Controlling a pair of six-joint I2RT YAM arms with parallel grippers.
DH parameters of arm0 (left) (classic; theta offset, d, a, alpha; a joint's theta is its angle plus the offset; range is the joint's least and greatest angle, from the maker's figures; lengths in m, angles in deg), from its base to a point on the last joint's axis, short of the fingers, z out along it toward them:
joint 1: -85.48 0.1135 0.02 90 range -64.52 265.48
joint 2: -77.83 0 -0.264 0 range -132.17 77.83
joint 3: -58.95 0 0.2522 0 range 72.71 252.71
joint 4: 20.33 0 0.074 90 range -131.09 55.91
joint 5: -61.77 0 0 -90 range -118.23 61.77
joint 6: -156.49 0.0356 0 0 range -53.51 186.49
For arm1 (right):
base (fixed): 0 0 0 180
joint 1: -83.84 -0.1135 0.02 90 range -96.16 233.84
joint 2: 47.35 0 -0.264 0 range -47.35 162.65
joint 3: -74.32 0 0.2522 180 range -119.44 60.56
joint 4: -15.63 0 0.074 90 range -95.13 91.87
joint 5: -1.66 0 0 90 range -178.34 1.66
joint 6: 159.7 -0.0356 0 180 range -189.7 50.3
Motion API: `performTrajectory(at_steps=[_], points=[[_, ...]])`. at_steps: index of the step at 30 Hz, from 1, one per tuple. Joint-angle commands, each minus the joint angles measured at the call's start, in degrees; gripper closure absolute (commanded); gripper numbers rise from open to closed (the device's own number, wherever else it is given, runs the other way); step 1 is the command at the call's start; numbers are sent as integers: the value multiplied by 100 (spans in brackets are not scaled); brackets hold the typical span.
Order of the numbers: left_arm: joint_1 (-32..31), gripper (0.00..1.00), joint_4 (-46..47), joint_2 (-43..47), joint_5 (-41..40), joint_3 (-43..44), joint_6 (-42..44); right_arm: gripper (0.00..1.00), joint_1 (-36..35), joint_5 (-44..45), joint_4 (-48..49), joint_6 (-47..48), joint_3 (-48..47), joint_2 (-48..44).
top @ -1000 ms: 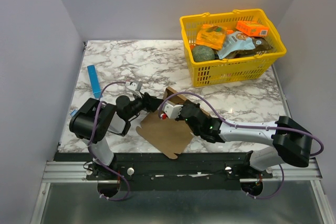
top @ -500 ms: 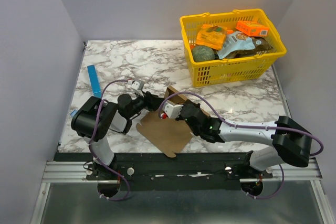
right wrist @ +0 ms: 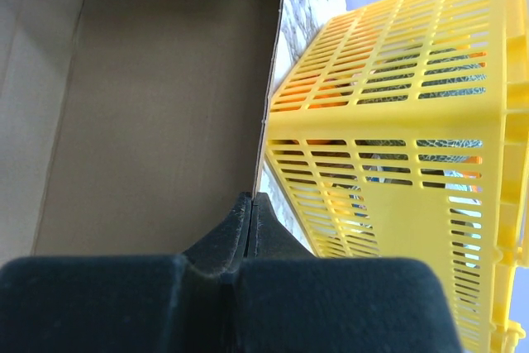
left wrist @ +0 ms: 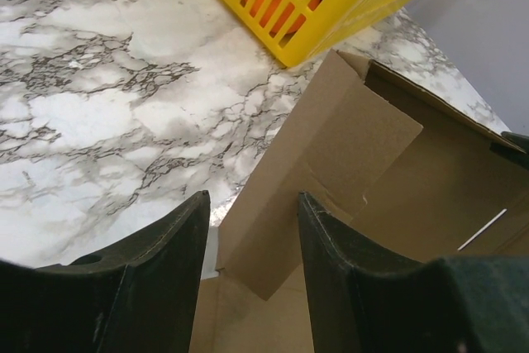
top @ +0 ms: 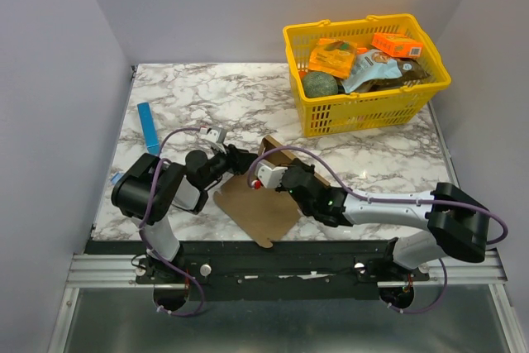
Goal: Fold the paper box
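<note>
The left gripper stands open, its two fingers either side of a raised cardboard flap, with a gap showing beside the flap. The right gripper is closed, pinching the thin upper edge of a standing wall of the paper box. The box lies partly unfolded between the two grippers at the middle of the marble table's near edge, and its lowest tab reaches that edge. A thin blue strip lies by the left edge. A yellow basket fills the far right corner, holding orange printed boxes and other goods.
</note>
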Motion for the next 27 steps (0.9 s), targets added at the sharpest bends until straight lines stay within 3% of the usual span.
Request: performTrajectory(at_steps=[1, 11, 19, 27], points=[[-45, 45, 815, 78, -349, -125, 150, 99, -217, -114, -471, -204, -19, 23], [-62, 45, 1061, -54, 55, -37, 115, 99, -349, -97, -682, -327, -54, 23], [-98, 38, 1272, -54, 354, -81, 89, 99, -384, -106, -691, -353, -63, 14], [-150, 38, 1316, -142, 442, 51, 45, 99, -393, -132, -700, -371, -63, 23]])
